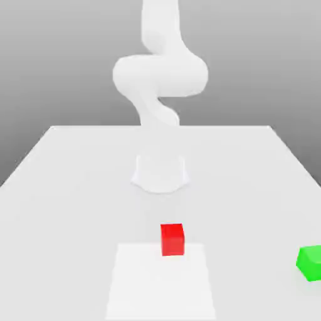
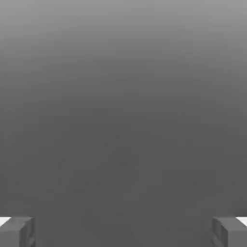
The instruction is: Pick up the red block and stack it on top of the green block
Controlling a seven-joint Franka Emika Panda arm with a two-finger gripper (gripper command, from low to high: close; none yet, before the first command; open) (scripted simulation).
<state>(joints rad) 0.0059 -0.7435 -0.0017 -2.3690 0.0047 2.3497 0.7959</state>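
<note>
Here your hand (image 2: 123, 231) hangs with fingers (image 2: 17, 231) spread wide, gripping nothing; the unmarked red block (image 1: 172, 239) sits mid-counter (image 1: 69, 188), the green block (image 1: 310, 263) well apart toward the exterior view's right.

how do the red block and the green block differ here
The red block is red and sits near the middle of the table; the green block is green, far toward the exterior view's right and nearer the camera. Both are small plain cubes resting apart on the table.
</note>
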